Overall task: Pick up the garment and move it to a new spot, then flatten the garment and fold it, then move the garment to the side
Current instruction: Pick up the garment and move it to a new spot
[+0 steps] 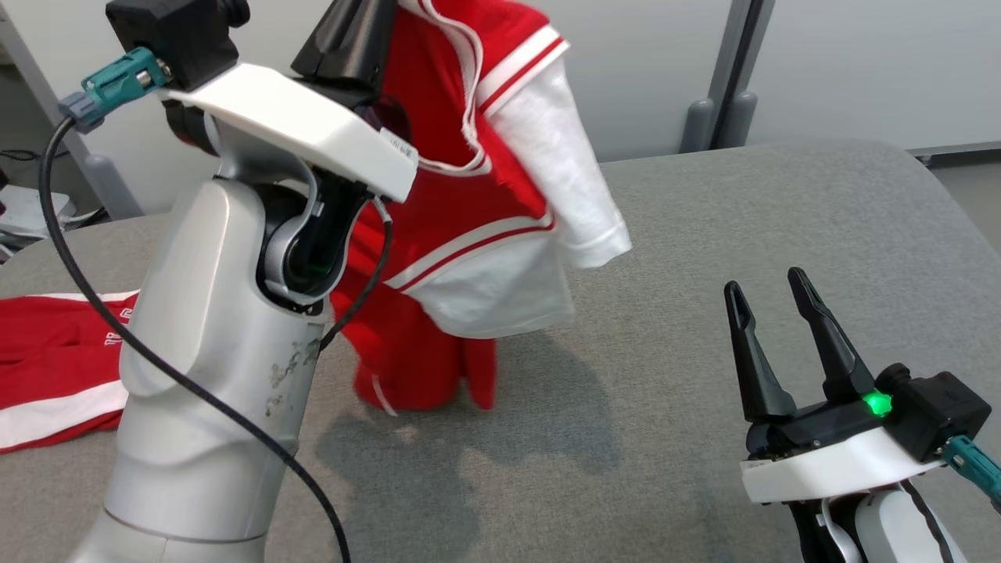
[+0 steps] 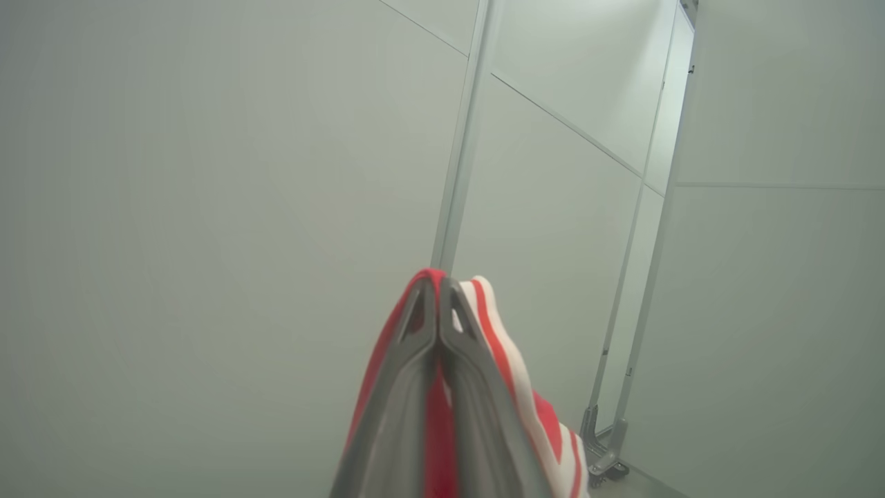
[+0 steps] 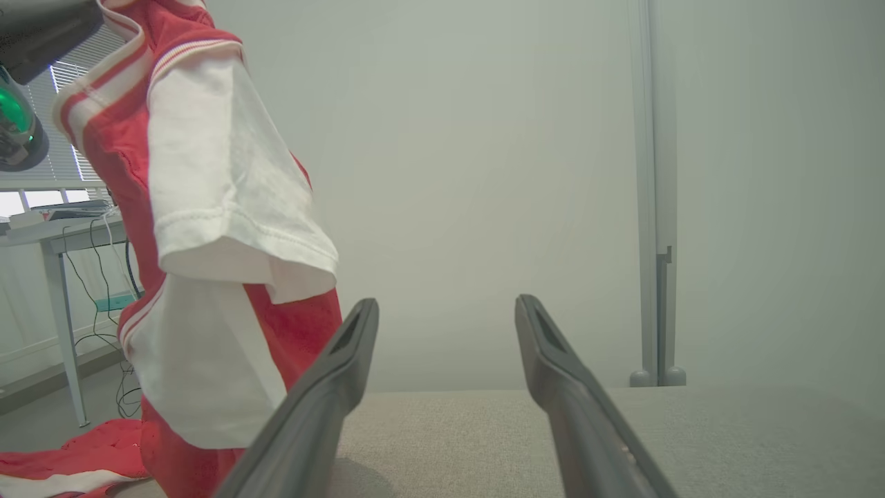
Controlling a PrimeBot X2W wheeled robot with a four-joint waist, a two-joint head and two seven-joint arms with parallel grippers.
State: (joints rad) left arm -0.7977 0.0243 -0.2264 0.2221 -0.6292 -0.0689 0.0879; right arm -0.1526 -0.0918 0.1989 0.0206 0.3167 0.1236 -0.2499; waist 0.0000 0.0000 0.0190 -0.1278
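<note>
A red garment (image 1: 461, 195) with white sleeves and white stripes hangs in the air above the grey table (image 1: 743, 234), its lower end just touching the cloth surface. My left gripper (image 2: 438, 283) is raised high and shut on the garment's top edge; red and white fabric (image 2: 525, 408) drapes over both sides of its fingers. In the right wrist view the garment (image 3: 207, 207) dangles at the left, clear of the right fingers. My right gripper (image 1: 770, 293) stands open low at the front right, nothing between its fingers, well to the right of the hanging garment.
A second red and white cloth (image 1: 55, 367) lies flat at the table's left edge, behind my left forearm (image 1: 211, 352). Grey partition walls with metal posts (image 1: 723, 86) stand behind the table. A desk with cables (image 3: 62, 235) stands beyond the left side.
</note>
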